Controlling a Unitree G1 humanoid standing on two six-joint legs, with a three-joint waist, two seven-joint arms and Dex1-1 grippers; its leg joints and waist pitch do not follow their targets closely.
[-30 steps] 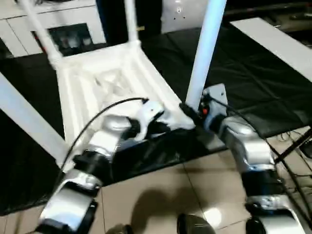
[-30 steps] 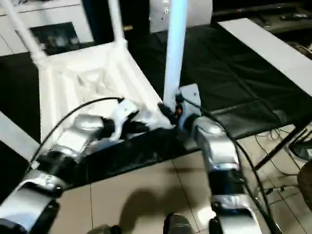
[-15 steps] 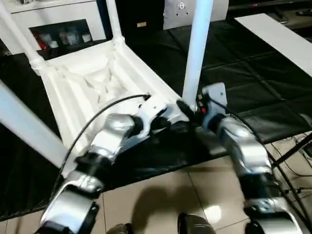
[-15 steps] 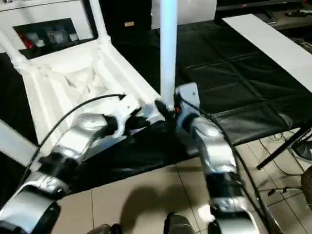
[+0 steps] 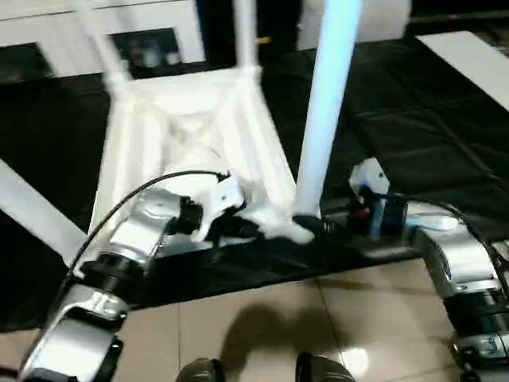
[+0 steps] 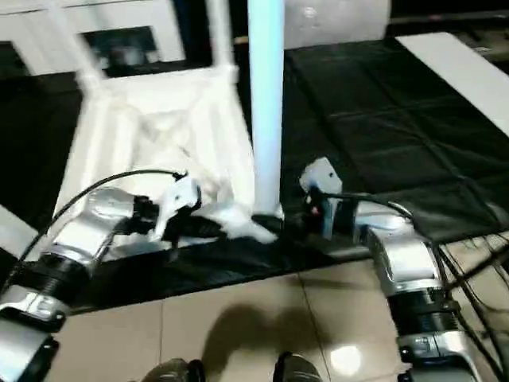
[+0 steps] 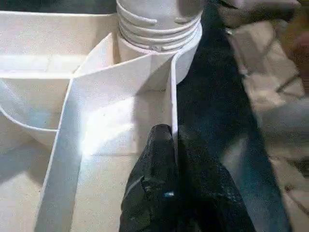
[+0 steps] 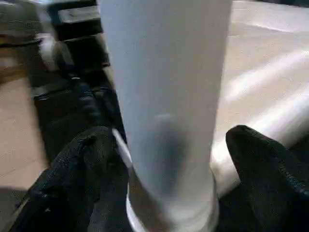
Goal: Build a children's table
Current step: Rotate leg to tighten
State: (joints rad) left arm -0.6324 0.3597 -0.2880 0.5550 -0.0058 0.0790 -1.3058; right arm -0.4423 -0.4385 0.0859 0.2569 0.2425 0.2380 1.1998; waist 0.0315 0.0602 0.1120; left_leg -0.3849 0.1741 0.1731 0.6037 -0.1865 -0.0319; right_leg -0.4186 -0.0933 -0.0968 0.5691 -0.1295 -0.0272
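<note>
Left wrist view: my left gripper (image 7: 173,145) has its two black fingers (image 7: 157,159) pressed together on a thin upright rib of the children's table (image 5: 191,135), pinching that rib edge just below the round corner socket (image 7: 159,43). A leg's ringed end sits in that socket. Beyond the rib is the black-covered work surface (image 7: 207,96), then pale floor.

Head views: the table lies upside down on the black work surface, ribbed underside up, near edge close to the surface's front edge. Legs stand up from its corners. The nearest-right leg (image 5: 324,111) rises straight out of the near corner socket, top cut off by the frame. Two far legs (image 5: 245,36) rise at the back, blurred. A fourth leg (image 5: 32,211) slants across the left side, its base hidden.

My left arm (image 5: 135,239) reaches in from lower left, wrist at the table's near edge, gripper on the rim just left of the near-right leg's base. A black cable loops over that forearm.

My right arm (image 5: 449,255) comes in from the right, gripper (image 5: 314,225) level, pointing left at the foot of that same leg.

Right wrist view: my right fingers (image 8: 77,174) are spread wide, one on each side of the leg (image 8: 166,111), with visible gaps between pads and leg, so no clamp on it. The leg's flared end sits between them.

Tiled floor (image 5: 262,318) is in the foreground below the work surface. A white board (image 5: 469,56) lies far right on the black cover.
</note>
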